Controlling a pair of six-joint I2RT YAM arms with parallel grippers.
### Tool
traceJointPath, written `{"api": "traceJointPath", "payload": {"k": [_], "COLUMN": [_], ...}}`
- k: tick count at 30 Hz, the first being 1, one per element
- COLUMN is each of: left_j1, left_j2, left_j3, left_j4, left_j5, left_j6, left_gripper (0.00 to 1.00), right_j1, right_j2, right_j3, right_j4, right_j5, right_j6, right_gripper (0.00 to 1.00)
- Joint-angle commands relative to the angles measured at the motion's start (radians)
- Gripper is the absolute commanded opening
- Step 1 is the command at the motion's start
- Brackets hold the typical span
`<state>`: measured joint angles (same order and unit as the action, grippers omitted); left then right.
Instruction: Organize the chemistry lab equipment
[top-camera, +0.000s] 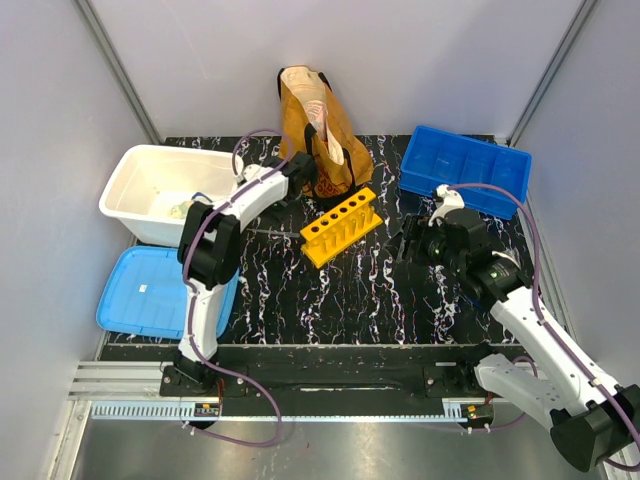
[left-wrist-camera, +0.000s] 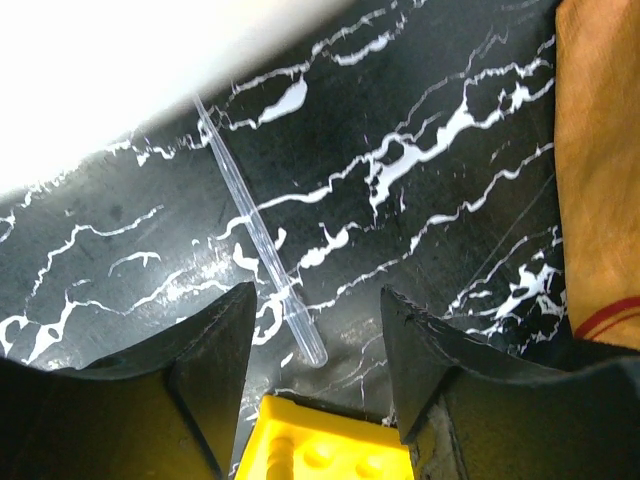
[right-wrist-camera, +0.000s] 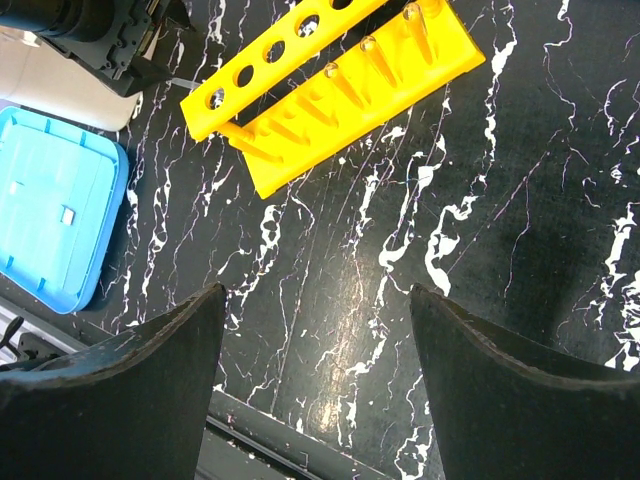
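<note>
Yellow rack (top-camera: 340, 227) is my anchor here, sat mid-table on the black marble top (top-camera: 350, 295), and all six holes look empty from above. My left gripper (left-wrist-camera: 315, 305) hangs just off the rack's far-left corner, jaws spread, straddling a thin clear tube (left-wrist-camera: 255, 230) that's lying flat on the table. I reckon it's lined up that way so the fingers can close across the tube rather than along it, nothing gripped yet. The tube runs from the rack corner off toward the white bin (top-camera: 150, 228), which is well left of the rack and has some pale bits (top-camera: 180, 208) inside, can't tell what. Brown tote bag (top-camera: 320, 130) stands right behind the rack. Right gripper (right-wrist-camera: 318, 350) hovers off the rack's right side, fingers wide apart and empty, probably just parked out of the way. Blue divided tray (top-camera: 470, 140) sits further right of the rack and I see nothing in its compartments. Light blue lid (top-camera: 150, 290) lies flat to the rack's near left
</note>
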<state>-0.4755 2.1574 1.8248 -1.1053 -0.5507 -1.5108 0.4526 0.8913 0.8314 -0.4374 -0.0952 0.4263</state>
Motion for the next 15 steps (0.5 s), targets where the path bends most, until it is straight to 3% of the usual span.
{"api": "traceJointPath", "payload": {"k": [1,15], "left_j1": [-0.041,-0.055], "left_j2": [-0.027,0.018], "left_j3": [0.001,-0.03], "left_j4": [0.004,0.015], "left_j5": [-0.017,0.071], "left_j6": [-0.031,-0.101], "left_gripper": [0.57,0.52], "right_j1": [0.008,0.006], "right_j2": [0.008,-0.014], "right_j3": [0.026,0.038], "right_j4": [0.043,0.022], "right_j5": [0.002,0.011], "right_j6": [-0.011,-0.024], "right_gripper": [0.79,0.79]}}
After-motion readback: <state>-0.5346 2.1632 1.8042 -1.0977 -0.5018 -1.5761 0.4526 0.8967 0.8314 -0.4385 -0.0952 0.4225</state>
